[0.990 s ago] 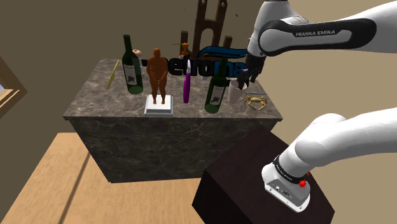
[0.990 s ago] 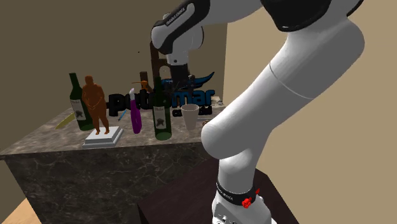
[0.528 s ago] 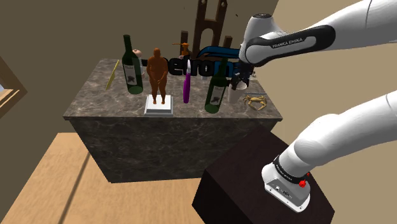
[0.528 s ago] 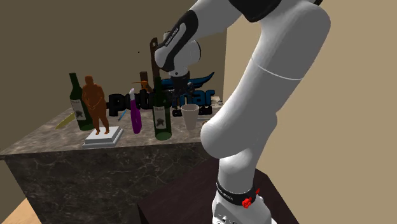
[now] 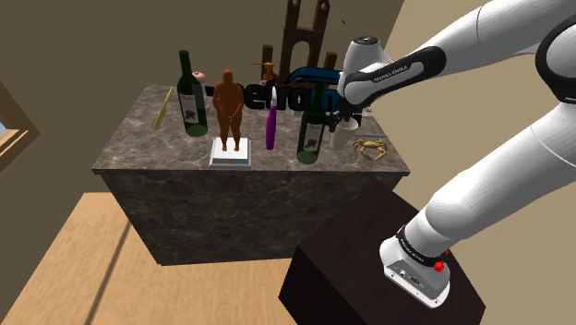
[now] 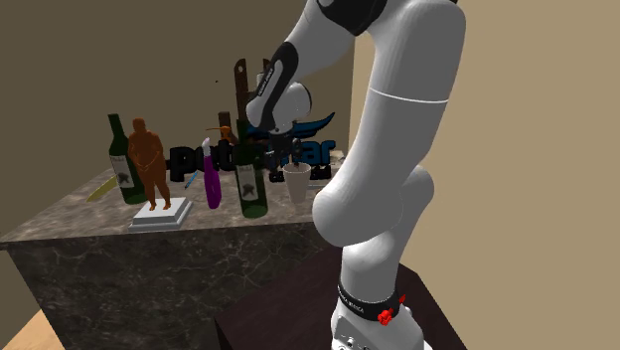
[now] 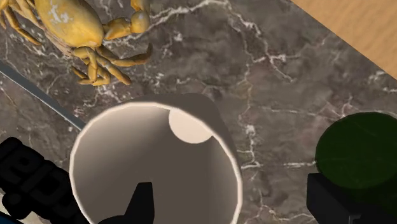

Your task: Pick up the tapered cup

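1. Cup point(image 7: 156, 165): pale beige and plain, with a wide round rim. The walls narrow to a small flat floor that is lighter than the walls. It stands upright.
2. Place: the cup point(image 6: 296, 182) is on the dark veined counter point(image 5: 138, 138), towards the end nearest the stand. It sits between the crab point(image 7: 70, 28) and a green bottle point(image 7: 356, 149), close to each and touching neither.
3. Gripper point(image 7: 235, 207): the fingers stand well apart. One lies over the cup's mouth and the other is outside its wall, on the bottle side. Neither can be seen touching the cup, and the gripper holds nothing.
4. In the shoulder view the hand sits low over that end of the counter, hiding only part of the cup near its rim.
5. Count on the counter:
   - one cup
   - two green bottles, one point(image 5: 193, 111) towards the far end and one point(image 5: 311, 138) beside the cup
   - one golden crab point(image 5: 371, 146)
   - one brown figure point(image 5: 230, 111) on a white base
   - one purple piece point(image 5: 270, 125), upright
   - one yellow stick point(image 5: 164, 106), lying flat
   - one row of black letters point(image 5: 286, 97) with a blue swoosh
6. Containers: the cup's floor shows bare, with nothing lying in it. What is in the bottles cannot be told.
7. A dark arched piece point(image 5: 305, 37) stands behind the letters.
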